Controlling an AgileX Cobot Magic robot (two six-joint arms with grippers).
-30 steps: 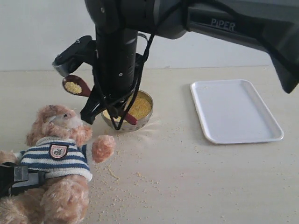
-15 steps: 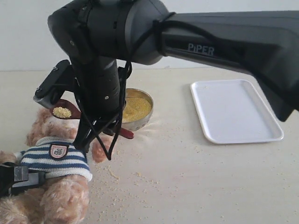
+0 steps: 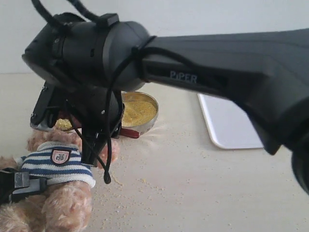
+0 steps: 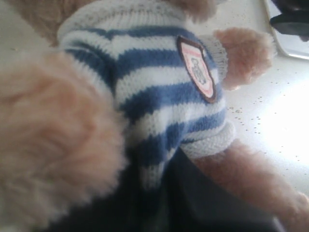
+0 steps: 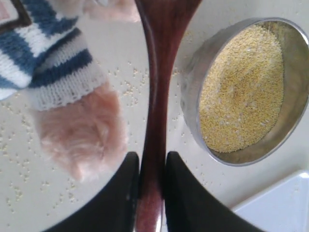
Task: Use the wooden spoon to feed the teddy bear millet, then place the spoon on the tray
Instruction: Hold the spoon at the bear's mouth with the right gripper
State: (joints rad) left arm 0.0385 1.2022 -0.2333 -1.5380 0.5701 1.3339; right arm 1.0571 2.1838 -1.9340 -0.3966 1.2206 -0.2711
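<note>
My right claw (image 5: 152, 162) was clenched on the handle of the wooden spoon (image 5: 159, 72). The handle ran out ahead of it through a narrow lane, with the metal bowl's (image 5: 190, 96) rim close on one side and the teddy bear's (image 3: 58, 162) paw on the other. Millet (image 5: 241, 92) filled the bowl and loose grains littered the tabletop (image 3: 193, 183), which lay open past the bowl as far as the tray's (image 3: 231, 130) rounded edge. My left claw (image 3: 29, 184) was clamped into the bear's body. Compared with half a second before, the right arm had swung lower and toward the bear, hiding most of its head and much of the tray. The loaded spoon sat lower, just above the bear's head.
</note>
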